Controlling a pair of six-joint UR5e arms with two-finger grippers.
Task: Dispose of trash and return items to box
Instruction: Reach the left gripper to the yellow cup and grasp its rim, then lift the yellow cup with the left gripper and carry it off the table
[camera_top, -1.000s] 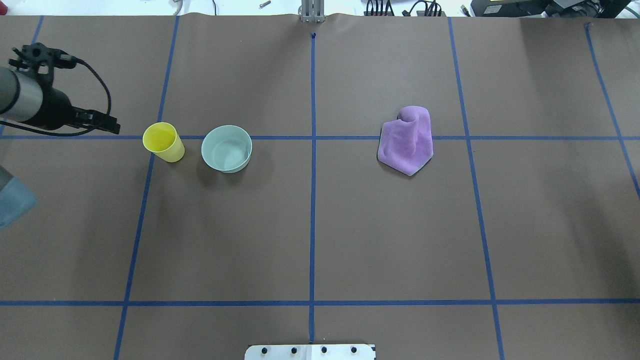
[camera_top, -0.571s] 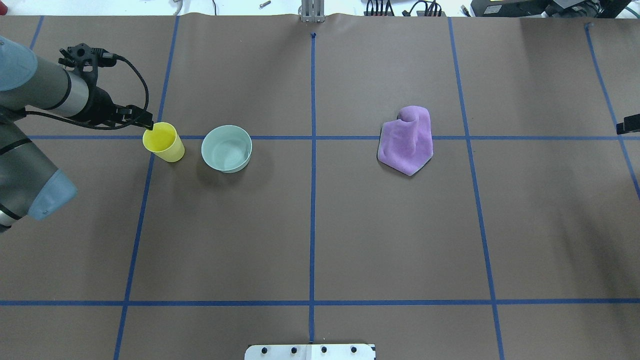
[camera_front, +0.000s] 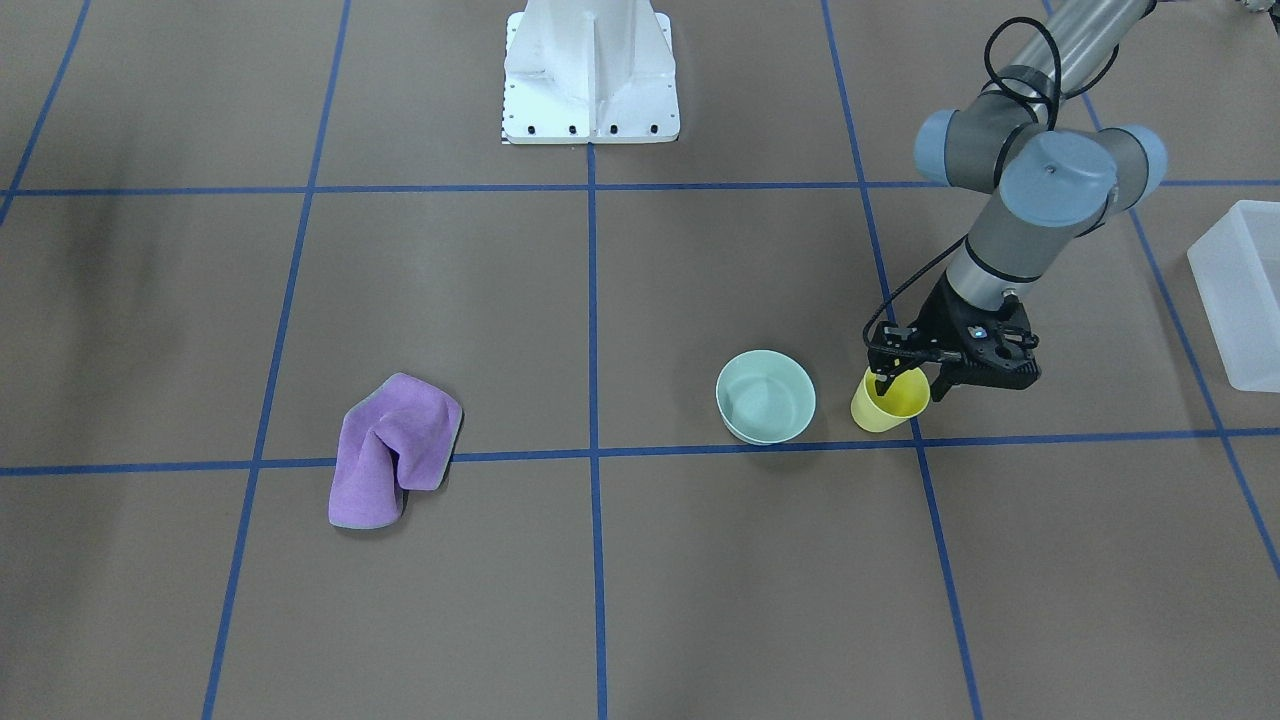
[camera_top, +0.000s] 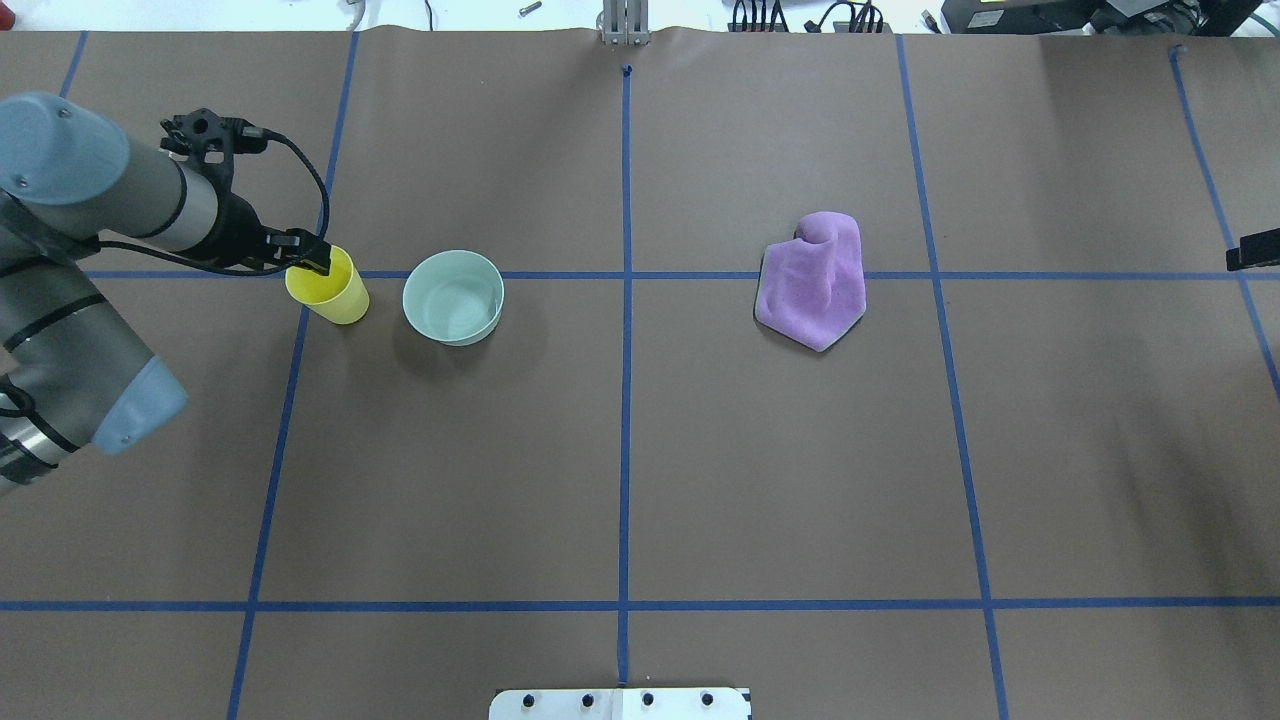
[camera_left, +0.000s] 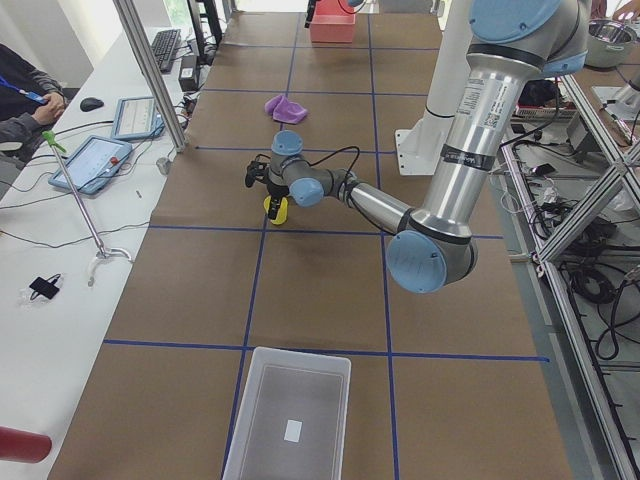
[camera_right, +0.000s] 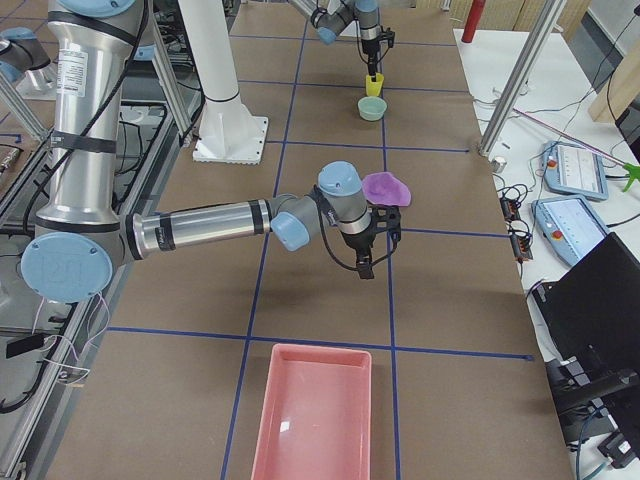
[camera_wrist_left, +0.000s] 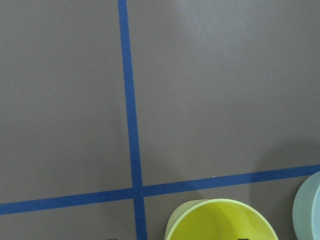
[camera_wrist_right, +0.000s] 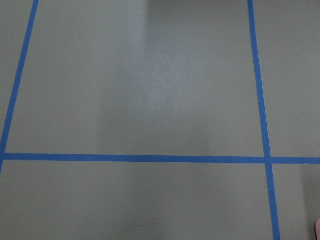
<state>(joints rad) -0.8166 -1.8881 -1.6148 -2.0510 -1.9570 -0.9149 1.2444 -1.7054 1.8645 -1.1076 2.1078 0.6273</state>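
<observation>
The yellow cup (camera_top: 332, 292) stands upright on the brown table, just left of the pale green bowl (camera_top: 453, 297). My left gripper (camera_front: 910, 386) is open and lowered over the cup (camera_front: 884, 411). One finger is inside the cup and the other is outside its wall. The left wrist view shows the cup's rim (camera_wrist_left: 220, 220) at the bottom edge. The frosted-white box (camera_front: 1240, 290) stands at the table's left end and looks empty in the exterior left view (camera_left: 290, 410). Only a dark tip of my right gripper (camera_top: 1253, 250) shows at the right edge, but the exterior right view shows it open.
A crumpled purple cloth (camera_top: 812, 285) lies right of the centre line. A pink tray (camera_right: 315, 410) sits at the table's right end. The white robot base (camera_front: 590, 75) stands at the near edge. Blue tape lines cross the table.
My left arm has swung in from the left edge and brought its gripper down onto the cup's rim. The tip of my right gripper has come into view at the right edge.
</observation>
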